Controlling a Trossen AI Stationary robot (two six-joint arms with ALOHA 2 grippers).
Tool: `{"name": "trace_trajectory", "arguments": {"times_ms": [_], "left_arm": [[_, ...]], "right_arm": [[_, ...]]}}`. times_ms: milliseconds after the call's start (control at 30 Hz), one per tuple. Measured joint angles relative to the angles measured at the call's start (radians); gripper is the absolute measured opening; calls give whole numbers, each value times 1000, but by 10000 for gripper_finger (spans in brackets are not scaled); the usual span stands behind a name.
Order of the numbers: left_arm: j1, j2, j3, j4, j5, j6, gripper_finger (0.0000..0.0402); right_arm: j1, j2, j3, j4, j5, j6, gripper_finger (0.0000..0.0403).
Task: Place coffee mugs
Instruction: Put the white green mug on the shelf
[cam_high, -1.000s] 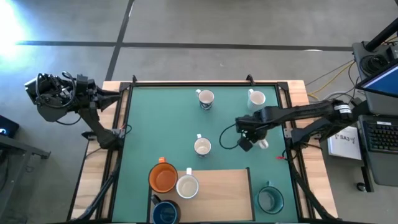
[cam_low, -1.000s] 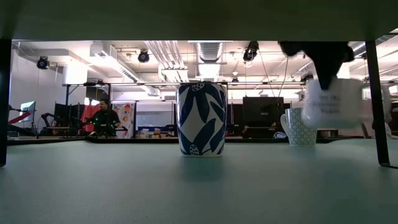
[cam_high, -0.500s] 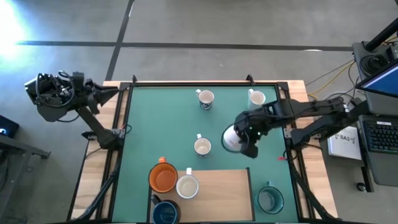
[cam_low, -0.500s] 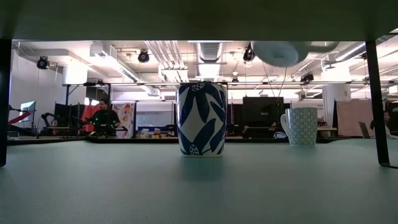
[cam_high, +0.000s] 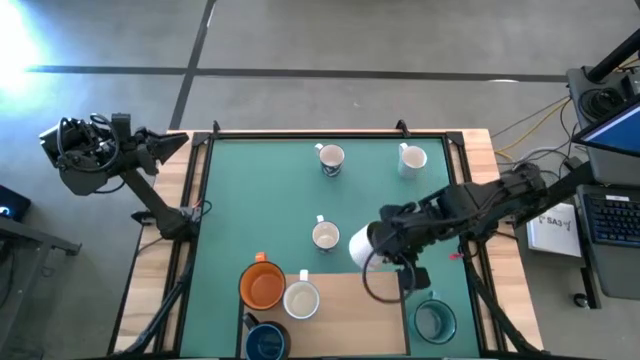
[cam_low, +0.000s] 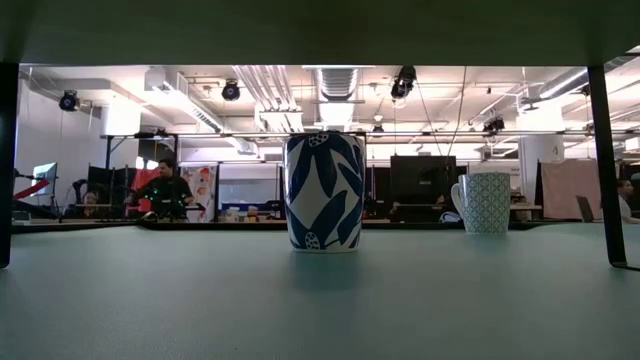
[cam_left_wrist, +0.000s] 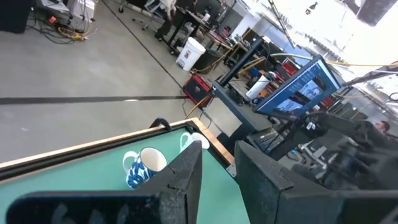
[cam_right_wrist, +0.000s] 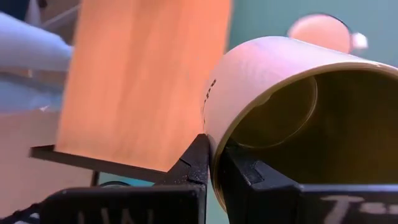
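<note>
Right gripper (cam_high: 375, 243): closed on the rim of a white mug (cam_high: 362, 242) — carried from centre-right to lower centre, beside the wooden board (cam_high: 352, 312); placement appears imminent.
Left gripper (cam_left_wrist: 219, 168): parked upper left, part-open, empty.

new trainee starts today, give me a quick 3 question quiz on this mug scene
1. True or false: the right gripper pinches the rim of a white mug.
2. Which mug stands at the table's near right corner? A orange, B teal, C dark blue.
3. Fill in: the held mug hangs above the far edge of the ______ board.

Key: 1 true. 2 B, the teal mug. 3 wooden.
</note>
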Motion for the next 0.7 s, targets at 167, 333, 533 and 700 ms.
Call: {"name": "trace_trajectory", "arguments": {"times_ms": [167, 333, 533, 700], "left_arm": [[0, 0, 0, -6, 0, 0, 79], [0, 0, 0, -7, 6, -12, 79], [0, 2, 0, 10, 15, -13, 79], [0, 2, 0, 16, 17, -13, 79]], "right_arm": [[76, 94, 107, 2, -21, -37, 12], [133, 193, 221, 3, -27, -74, 12], [171, 284, 310, -3, -44, -69, 12], [195, 340, 370, -9, -42, -65, 12]]}}
